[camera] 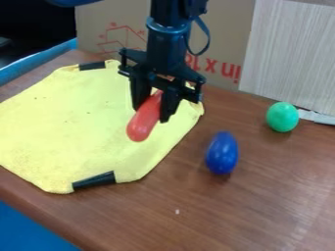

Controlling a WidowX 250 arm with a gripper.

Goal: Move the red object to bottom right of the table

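A flat yellow cloth (pixel 65 122) with angled edges spreads across the left, one black strip (pixel 93 181) on its lower edge and another (pixel 92 65) at its upper edge. Right of the cloth, apart from it, lies a glossy blue egg-shaped object (pixel 222 153). Farther back and to the right is a green ball (pixel 282 117). Behind stand a brown cardboard sheet (pixel 226 49) with red print and, at right, a pale wood-grain panel (pixel 294 49).
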